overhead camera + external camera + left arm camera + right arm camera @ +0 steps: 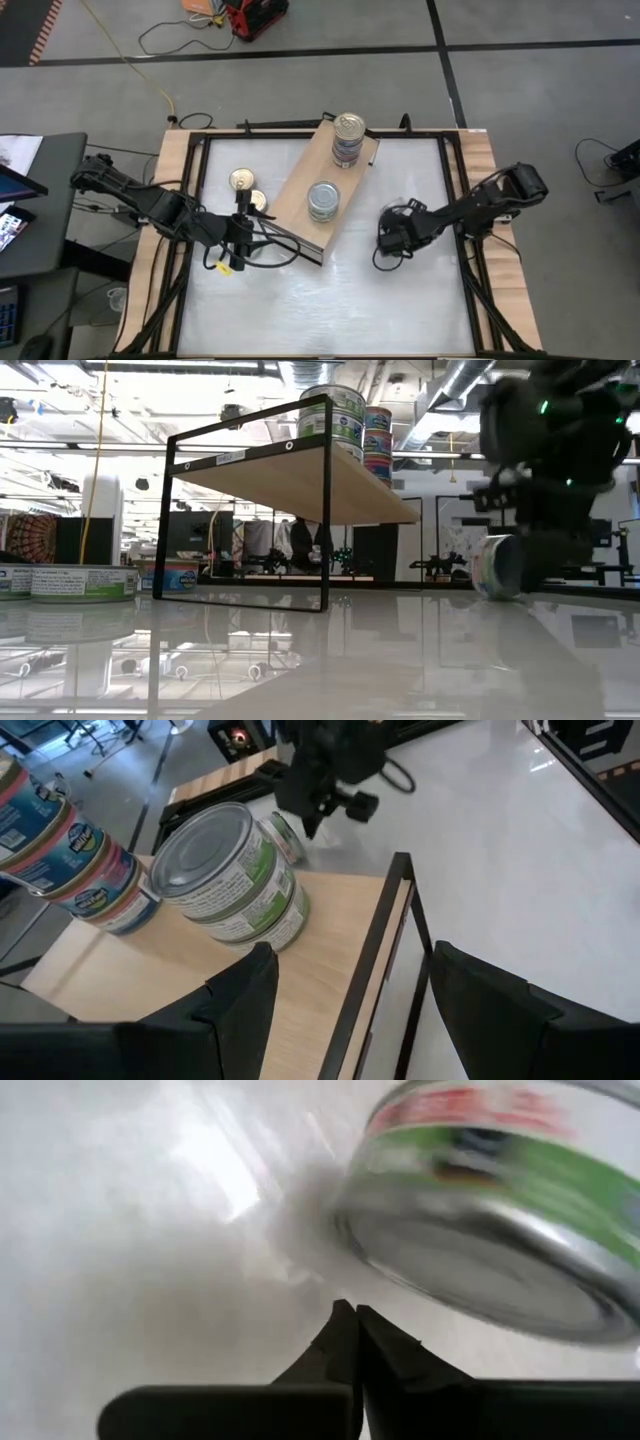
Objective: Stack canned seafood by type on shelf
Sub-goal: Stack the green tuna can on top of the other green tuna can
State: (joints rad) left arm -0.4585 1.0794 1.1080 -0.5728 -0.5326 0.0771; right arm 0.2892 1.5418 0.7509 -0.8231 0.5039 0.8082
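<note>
The shelf [305,195] is a tan plywood board on a black frame, lying aslant mid-table. On it stand a stack of green-labelled tins [323,200] and, at its far end, a stack of blue and pink tins [347,137]. Two gold-lidded tins [243,180] rest on the table left of it. My left gripper [350,1020] is open and empty, above the shelf's near corner [245,240]. My right gripper [350,1315] [385,240] is shut, low over the table right of the shelf. A green-labelled tin [490,1230] stands tilted on its rim just before it [497,567]. My right gripper's shut fingertips [345,1330] point at the silver lid [470,1270] of the tilted tin, close to its lower rim. I cannot tell whether they touch it.
The shelf's black frame [325,510] stands between the two arms. More tins rest on the table under and left of the shelf [80,582]. Wooden rails [170,200] run along the table's sides. Bare white tabletop [330,310] spreads at the near side.
</note>
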